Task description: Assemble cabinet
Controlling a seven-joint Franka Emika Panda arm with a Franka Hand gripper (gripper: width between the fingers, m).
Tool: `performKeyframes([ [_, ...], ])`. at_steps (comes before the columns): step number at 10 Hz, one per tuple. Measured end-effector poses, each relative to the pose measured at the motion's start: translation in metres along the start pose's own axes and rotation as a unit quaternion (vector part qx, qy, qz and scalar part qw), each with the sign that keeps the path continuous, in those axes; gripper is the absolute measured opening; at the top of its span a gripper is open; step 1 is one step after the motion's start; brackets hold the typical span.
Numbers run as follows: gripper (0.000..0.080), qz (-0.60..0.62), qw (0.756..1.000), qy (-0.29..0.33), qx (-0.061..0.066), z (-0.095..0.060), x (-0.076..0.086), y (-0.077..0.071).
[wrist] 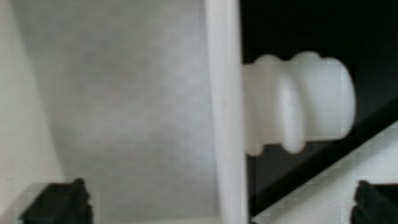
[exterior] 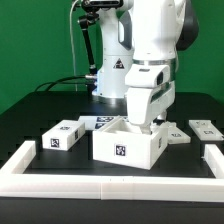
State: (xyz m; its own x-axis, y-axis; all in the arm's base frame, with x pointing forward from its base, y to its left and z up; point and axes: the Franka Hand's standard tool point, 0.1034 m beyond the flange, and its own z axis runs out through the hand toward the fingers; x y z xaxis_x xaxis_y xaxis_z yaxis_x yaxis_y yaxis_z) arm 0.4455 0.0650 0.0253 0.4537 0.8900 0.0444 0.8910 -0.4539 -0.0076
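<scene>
Black fingertips [wrist: 57, 203] of the two-finger pincer [wrist: 217, 204] stand wide apart on either side of a thin upright white plastic wall [wrist: 221, 90], neither visibly touching it, with a ribbed white plastic knob [wrist: 295, 104] beside that wall. The pincer reaches down into the open top of the cabinet [exterior: 124, 146], a large white plastic box with a black-and-white square tag on its front, on the black tabletop [exterior: 28, 118]. A small white tagged block [exterior: 63, 137] lies near at the exterior view's left, and a long low white border rail [exterior: 100, 184] runs along the front.
</scene>
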Motion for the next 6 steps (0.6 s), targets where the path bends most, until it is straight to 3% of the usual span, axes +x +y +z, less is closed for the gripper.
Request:
performKeyframes([
  [1, 0.0551, 0.000, 1.000, -0.001, 0.001, 0.0007, -0.0007, -0.0009],
  [2, 0.0551, 0.000, 1.000, -0.001, 0.001, 0.0008, -0.0008, -0.0010],
  [3, 0.0368, 0.000, 1.000, -0.001, 0.001, 0.0008, -0.0008, -0.0010],
  [4, 0.0233, 0.000, 1.000, -0.001, 0.001, 0.0008, -0.0008, -0.0010],
  [5, 0.0233, 0.000, 1.000, -0.001, 0.001, 0.0008, -0.0008, -0.0011],
  [6, 0.0058, 0.000, 1.000, -0.001, 0.001, 0.0008, -0.0008, -0.0011],
])
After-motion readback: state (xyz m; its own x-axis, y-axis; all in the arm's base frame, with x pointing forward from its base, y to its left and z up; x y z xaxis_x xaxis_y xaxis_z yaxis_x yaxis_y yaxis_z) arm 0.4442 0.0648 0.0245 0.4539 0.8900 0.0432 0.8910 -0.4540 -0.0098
